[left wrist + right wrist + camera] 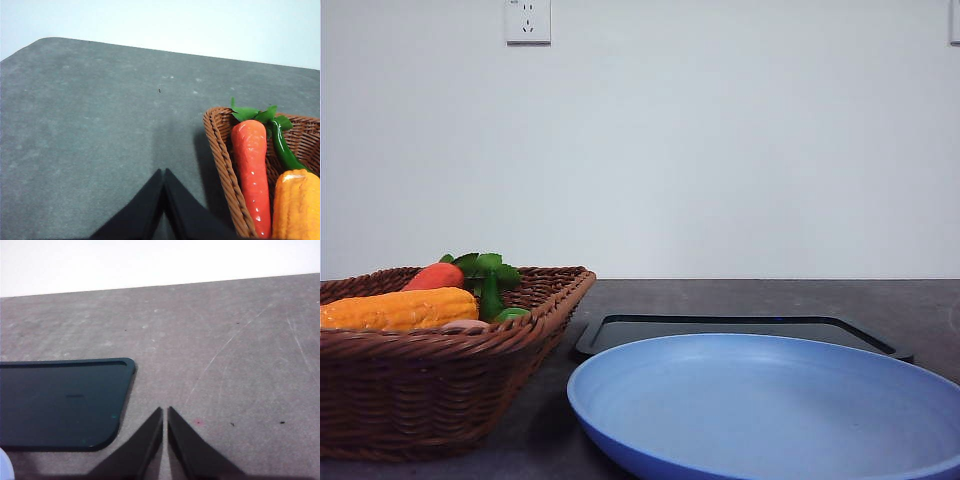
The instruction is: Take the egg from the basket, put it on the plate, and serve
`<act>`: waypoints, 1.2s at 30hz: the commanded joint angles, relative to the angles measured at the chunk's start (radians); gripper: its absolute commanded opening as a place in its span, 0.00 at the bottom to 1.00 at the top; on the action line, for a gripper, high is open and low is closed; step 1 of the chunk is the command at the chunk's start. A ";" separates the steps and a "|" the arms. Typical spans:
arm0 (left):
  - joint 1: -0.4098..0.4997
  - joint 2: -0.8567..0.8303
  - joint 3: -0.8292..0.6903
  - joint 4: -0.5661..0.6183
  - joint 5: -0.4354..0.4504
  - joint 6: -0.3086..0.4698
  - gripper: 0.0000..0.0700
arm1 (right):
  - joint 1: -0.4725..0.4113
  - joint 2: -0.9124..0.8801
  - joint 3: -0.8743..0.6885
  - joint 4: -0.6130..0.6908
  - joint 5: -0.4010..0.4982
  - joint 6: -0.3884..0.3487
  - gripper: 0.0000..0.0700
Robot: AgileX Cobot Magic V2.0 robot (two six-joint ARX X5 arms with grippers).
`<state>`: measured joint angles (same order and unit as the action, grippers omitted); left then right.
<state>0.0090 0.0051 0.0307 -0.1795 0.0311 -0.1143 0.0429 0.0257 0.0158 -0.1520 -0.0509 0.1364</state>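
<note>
- Sitting at the left of the front view: basket (450, 375), holding corn (400, 309), carrot (433, 276) and green leaves (485, 266).
- Peeking out just under the corn's right end, a pale pinkish sliver, possibly the egg (467, 324); too little showing to be sure.
- Lying near the front right, plate (770, 410), bare inside, cut off by the lower and right edges.
- Resting behind the plate, black tray (740, 332), its near part hidden by the plate's rim.
- Appearing in the left wrist view: left gripper (164, 175), fingers pressed together, holding nothing, hovering over grey tabletop (100, 125) just beside the basket's corner (220, 150).
- Showing there too, carrot (250, 170) and corn (297, 205) side by side, cut off at the edge, a green pepper-like stem (282, 147) between them.
- Appearing in the right wrist view: right gripper (165, 415), nearly closed with a thin slit, holding nothing, near the tray's rounded corner (65, 402).
- Catching a tiny blue edge of the plate (3, 460) at the corner.
</note>
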 commanded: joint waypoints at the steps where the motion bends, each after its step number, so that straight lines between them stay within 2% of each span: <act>1: 0.000 -0.002 -0.027 -0.005 0.000 0.016 0.00 | 0.002 -0.003 -0.003 0.019 -0.003 0.020 0.00; 3: 0.000 -0.002 -0.027 -0.001 0.001 0.004 0.00 | 0.002 -0.003 -0.003 0.051 -0.003 0.023 0.00; 5: 0.000 -0.002 -0.027 0.003 0.004 -0.045 0.00 | 0.002 -0.003 -0.003 0.088 -0.005 0.037 0.00; 10: 0.000 -0.002 -0.027 0.000 0.021 -0.284 0.00 | 0.002 -0.004 -0.003 0.176 -0.025 0.165 0.00; 14: 0.000 -0.002 -0.027 0.000 0.024 -0.397 0.00 | 0.002 -0.003 -0.002 0.217 -0.039 0.246 0.00; 18: 0.000 -0.002 -0.025 0.012 0.086 -0.403 0.00 | 0.002 -0.003 0.008 0.193 -0.072 0.304 0.00; 21: 0.000 -0.002 -0.015 0.013 0.149 -0.404 0.00 | 0.002 -0.002 0.027 0.146 -0.084 0.306 0.00; 27: 0.000 0.038 0.073 -0.060 0.180 -0.403 0.00 | 0.002 0.002 0.114 0.006 -0.088 0.306 0.00; 31: 0.000 0.105 0.145 -0.070 0.221 -0.402 0.00 | 0.002 0.035 0.199 -0.074 -0.087 0.304 0.00; 36: 0.000 0.229 0.246 -0.070 0.315 -0.398 0.00 | 0.002 0.121 0.321 -0.151 -0.089 0.284 0.00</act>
<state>0.0090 0.2197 0.2555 -0.2574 0.3319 -0.5155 0.0429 0.1391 0.3171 -0.3074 -0.1368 0.4254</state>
